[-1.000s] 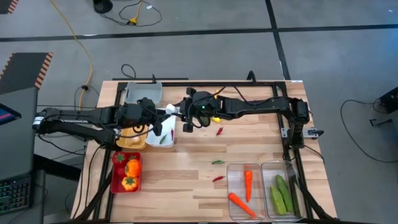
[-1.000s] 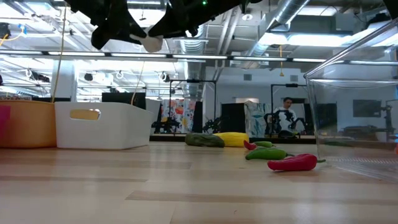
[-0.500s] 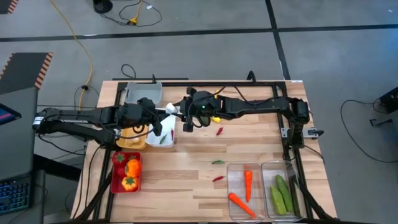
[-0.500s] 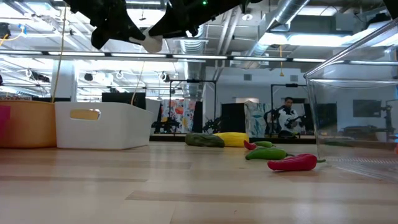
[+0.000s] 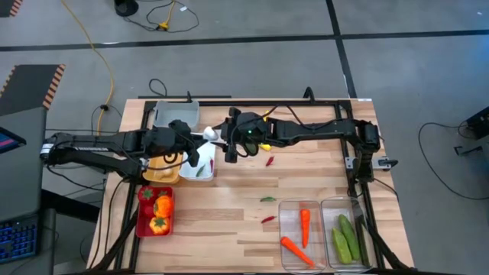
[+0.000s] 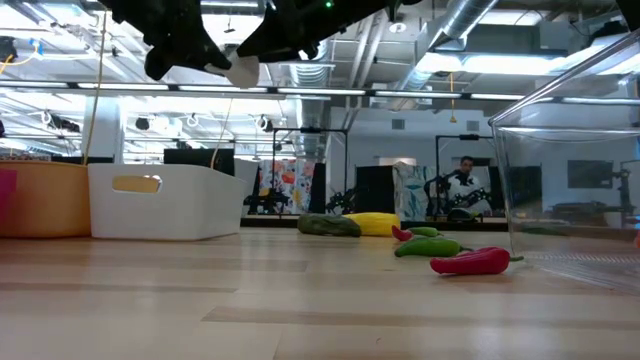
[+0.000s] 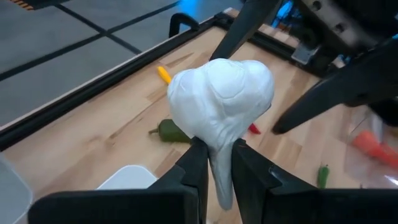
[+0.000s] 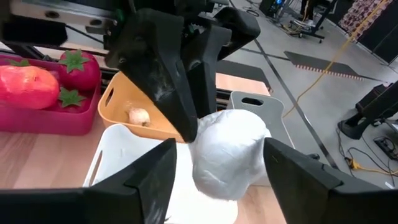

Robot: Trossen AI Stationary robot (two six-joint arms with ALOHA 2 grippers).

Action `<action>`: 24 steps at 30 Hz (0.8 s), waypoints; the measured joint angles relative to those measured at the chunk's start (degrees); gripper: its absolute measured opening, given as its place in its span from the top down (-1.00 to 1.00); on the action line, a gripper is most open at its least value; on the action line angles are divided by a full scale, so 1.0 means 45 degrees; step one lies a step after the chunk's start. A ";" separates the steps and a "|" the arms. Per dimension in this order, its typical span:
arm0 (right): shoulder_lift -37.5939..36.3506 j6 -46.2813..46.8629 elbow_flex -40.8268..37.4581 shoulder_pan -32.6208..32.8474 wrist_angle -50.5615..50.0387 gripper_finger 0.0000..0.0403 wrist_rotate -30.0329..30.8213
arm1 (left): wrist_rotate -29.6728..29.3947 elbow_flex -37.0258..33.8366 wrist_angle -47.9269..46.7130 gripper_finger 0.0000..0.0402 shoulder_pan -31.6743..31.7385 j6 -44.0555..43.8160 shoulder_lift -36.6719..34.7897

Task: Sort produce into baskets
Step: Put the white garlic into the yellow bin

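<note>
Wooden surface (image 5: 229,191) before us, no writing we can read, left gripper (image 7: 216,163) fingers clamped on white garlic (image 7: 221,106) above white basket (image 5: 200,164), right gripper (image 8: 214,171) fingers spread around it.

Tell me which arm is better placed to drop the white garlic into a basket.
Left. The left tool is shut on the white garlic and hangs by the white basket. The right tool stands open around the garlic, no longer gripping it.
</note>
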 joint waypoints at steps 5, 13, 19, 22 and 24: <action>0.0000 -0.0015 0.0000 -0.0163 -0.0679 -0.36 0.0658 | 0.0033 0.0000 -0.1417 0.80 0.0228 -0.0118 -0.0338; 0.0010 0.1177 0.0000 -0.1048 -0.3431 -0.37 0.0994 | 0.0167 0.0000 -0.5456 0.80 0.0480 -0.2099 -0.1561; 0.0015 0.2419 0.0000 -0.1755 -0.5175 -0.37 0.0989 | 0.1038 0.0000 -0.7908 0.80 0.0483 -0.4376 -0.2618; 0.0015 0.2424 0.0000 -0.2048 -0.5899 -0.37 0.0989 | 0.2073 0.0000 -0.8998 0.80 0.0483 -0.5447 -0.2969; 0.0015 0.2424 0.0000 -0.2201 -0.6156 -0.37 0.0989 | 0.2703 0.0000 -0.9708 0.80 0.0483 -0.6078 -0.3074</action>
